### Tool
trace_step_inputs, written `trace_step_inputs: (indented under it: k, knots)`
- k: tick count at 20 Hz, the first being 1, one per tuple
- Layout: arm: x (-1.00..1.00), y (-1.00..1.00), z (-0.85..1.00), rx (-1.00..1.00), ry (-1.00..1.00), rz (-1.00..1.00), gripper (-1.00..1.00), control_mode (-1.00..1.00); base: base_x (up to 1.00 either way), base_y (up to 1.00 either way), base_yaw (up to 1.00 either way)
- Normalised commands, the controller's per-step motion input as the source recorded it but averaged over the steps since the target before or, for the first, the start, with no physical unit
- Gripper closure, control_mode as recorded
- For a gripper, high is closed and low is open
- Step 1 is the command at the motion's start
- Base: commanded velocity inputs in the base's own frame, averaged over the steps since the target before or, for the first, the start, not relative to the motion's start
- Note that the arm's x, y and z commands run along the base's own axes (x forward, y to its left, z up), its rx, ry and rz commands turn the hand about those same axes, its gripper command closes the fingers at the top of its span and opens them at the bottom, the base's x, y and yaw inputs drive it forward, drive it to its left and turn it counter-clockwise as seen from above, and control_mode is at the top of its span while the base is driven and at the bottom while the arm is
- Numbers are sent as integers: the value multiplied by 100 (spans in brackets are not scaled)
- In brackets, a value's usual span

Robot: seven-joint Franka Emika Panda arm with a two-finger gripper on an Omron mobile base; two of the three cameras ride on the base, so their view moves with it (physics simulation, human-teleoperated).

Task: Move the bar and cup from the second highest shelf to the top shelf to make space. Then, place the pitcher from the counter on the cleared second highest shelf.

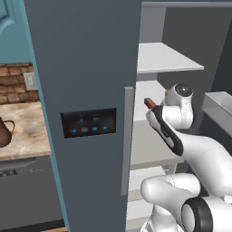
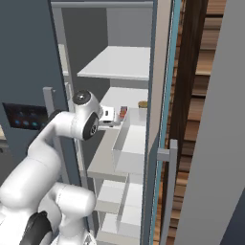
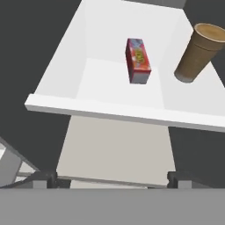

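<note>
The red bar (image 3: 138,60) lies on the second highest shelf (image 3: 105,88), with the tan cup (image 3: 197,52) upright to its right. My gripper (image 3: 112,180) is open and empty, short of the shelf's front edge and apart from both. From the right base view the gripper (image 2: 115,117) hovers just before the bar (image 2: 123,112), and the cup (image 2: 142,104) peeks out to the right of it. The top shelf (image 2: 119,62) above is bare. The brown pitcher (image 1: 3,131) stands on the counter (image 1: 27,124) at far left. The bar (image 1: 148,103) shows beside my wrist.
A grey cabinet door (image 1: 86,113) with a dark panel stands between the counter and the shelves. A white door bin (image 2: 131,139) juts in at the right of the shelves. A lower beige shelf (image 3: 114,154) lies beneath the gripper.
</note>
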Motion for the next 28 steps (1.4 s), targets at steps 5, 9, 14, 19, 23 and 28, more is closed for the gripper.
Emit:
trace_step_inputs:
  k: [5,9,14,19,23,28]
  knots:
    - [38,-9,-23,-2,0,0,-100,-100,0,0,0]
    - [31,-24,-25,0,-4,0,-100,-100,0,0,0]
    - [21,-17,-12,0,-8,0,-100,-100,0,0,0]
    - [20,0,-8,1,-9,0,-100,-100,0,0,0]
    - [34,0,-8,8,-7,0,-100,-100,0,0,0]
    - [34,0,-1,9,-2,0,-100,-100,0,0,0]
